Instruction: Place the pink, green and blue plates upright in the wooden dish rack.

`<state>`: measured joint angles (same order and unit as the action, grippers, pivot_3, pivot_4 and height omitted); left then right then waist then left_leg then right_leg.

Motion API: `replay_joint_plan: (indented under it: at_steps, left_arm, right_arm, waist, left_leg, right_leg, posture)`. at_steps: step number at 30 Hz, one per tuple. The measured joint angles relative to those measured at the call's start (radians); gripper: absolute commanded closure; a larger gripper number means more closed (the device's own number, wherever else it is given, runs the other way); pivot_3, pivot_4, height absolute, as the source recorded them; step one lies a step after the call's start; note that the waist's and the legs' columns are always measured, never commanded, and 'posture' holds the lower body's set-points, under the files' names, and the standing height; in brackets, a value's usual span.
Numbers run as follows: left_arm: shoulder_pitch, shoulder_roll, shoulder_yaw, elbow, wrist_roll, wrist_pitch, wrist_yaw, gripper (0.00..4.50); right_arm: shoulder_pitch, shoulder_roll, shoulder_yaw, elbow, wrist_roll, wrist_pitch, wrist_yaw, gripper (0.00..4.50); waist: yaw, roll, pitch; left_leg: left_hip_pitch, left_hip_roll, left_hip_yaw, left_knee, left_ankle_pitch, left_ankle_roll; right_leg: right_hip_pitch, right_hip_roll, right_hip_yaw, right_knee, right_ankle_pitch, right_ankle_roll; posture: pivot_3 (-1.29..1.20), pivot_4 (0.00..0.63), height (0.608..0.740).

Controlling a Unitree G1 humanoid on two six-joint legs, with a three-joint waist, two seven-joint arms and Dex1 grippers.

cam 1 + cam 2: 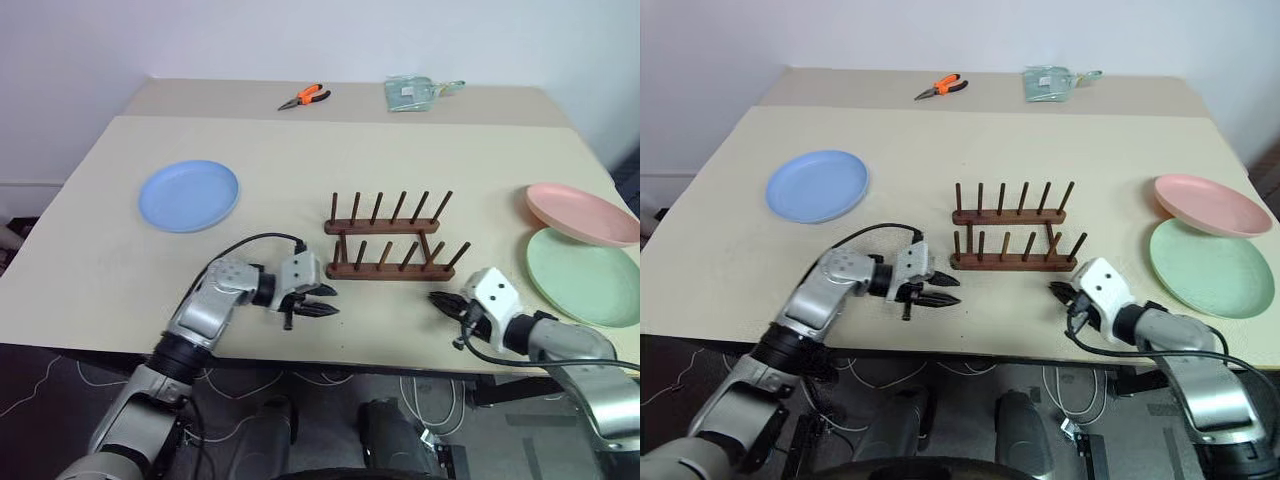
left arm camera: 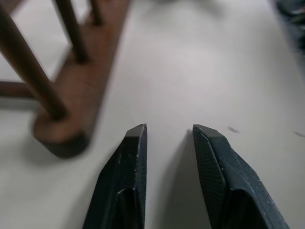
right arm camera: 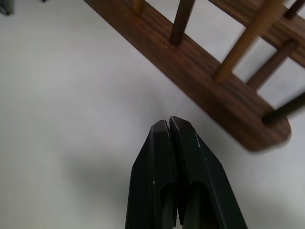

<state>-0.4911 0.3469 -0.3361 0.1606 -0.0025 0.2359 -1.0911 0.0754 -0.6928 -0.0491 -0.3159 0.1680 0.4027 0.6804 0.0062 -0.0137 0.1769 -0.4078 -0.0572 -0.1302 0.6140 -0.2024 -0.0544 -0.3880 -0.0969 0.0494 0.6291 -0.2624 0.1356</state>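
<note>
plates: pink (image 1: 583, 213), green (image 1: 585, 275), blue (image 1: 189, 195) flat on bench (image 1: 120, 270) | likely light, stiff, matte; grip rims | left tool (image 1: 318, 305) apart, empty | right tool (image 1: 440, 301) together, empty | rack (image 1: 392, 240) bare

Rack (image 1: 388, 243) between plates (centre table (image 1: 300, 150))

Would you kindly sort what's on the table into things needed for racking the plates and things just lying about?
For the job:
- blue plate
- pink plate
- green plate
- rack, no plates in it yet

Lying about:
- orange pliers, far edge
- clear packet, far edge
</note>
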Motion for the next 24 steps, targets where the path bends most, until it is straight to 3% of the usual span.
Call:
replay_joint_plan:
  at_steps: [6, 9, 13, 17, 21, 24]
  left_arm:
    - [-0.084, -0.084, -0.003, 0.135, 0.064, 0.011, 0.252, 3.01]
    - [-0.129, -0.101, 0.003, 0.22, 0.068, -0.002, 0.333, 3.01]
    - [-0.153, -0.106, 0.013, 0.277, 0.068, -0.033, 0.382, 3.01]
    - [-0.158, -0.106, 0.014, 0.291, 0.063, -0.062, 0.382, 3.01]
    - [-0.124, -0.091, 0.029, 0.256, 0.04, -0.086, 0.344, 3.01]
    - [-0.075, -0.064, 0.042, 0.208, 0.01, -0.108, 0.293, 3.01]
  right_arm:
    - [-0.175, 0.112, 0.097, 0.174, -0.126, -0.055, -0.14, 4.45]
    - [-0.232, 0.128, 0.11, 0.254, -0.155, -0.082, -0.169, 4.45]
    - [-0.262, 0.131, 0.112, 0.307, -0.167, -0.111, -0.182, 4.45]
    - [-0.267, 0.118, 0.077, 0.317, -0.151, -0.102, -0.172, 3.18]
    - [-0.184, -0.014, 0.01, 0.245, -0.147, -0.097, -0.117, 1.24]
    - [-0.132, -0.13, -0.083, 0.198, -0.149, -0.091, -0.078, 1.24]
  waist:
    - [-0.009, -0.003, -0.007]
    - [-0.019, -0.003, -0.008]
    - [-0.024, -0.003, -0.008]
    - [-0.021, -0.003, -0.008]
    - [-0.019, -0.002, -0.007]
    - [-0.024, -0.001, -0.007]
  left_leg:
    - [0.007, 0.0, 0.0, 0.0, 0.0, 0.0]
    - [0.017, 0.0, 0.0, -0.002, -0.001, 0.0]
    - [0.017, 0.001, -0.001, -0.002, -0.001, 0.0]
    - [0.017, 0.0, -0.001, -0.002, -0.001, 0.0]
    - [0.015, 0.0, 0.0, -0.003, -0.003, 0.003]
    - [0.014, 0.0, 0.001, -0.004, -0.004, 0.003]
  right_leg:
    - [0.007, 0.001, 0.0, 0.0, -0.001, -0.003]
    - [0.017, 0.0, 0.0, -0.001, -0.005, 0.001]
    - [0.017, 0.001, -0.001, -0.001, -0.005, 0.0]
    - [0.016, 0.001, -0.001, 0.0, -0.004, -0.001]
    - [0.014, 0.0, 0.0, -0.001, -0.003, 0.003]
    - [0.013, 0.0, 0.0, -0.001, -0.004, 0.003]
  posture:
    - [0.0, 0.15, 0.74]
    - [0.0, 0.15, 0.74]
    - [0.0, 0.15, 0.74]
    - [0.0, 0.15, 0.74]
    - [0.0, 0.15, 0.74]
    - [0.0, 0.15, 0.74]
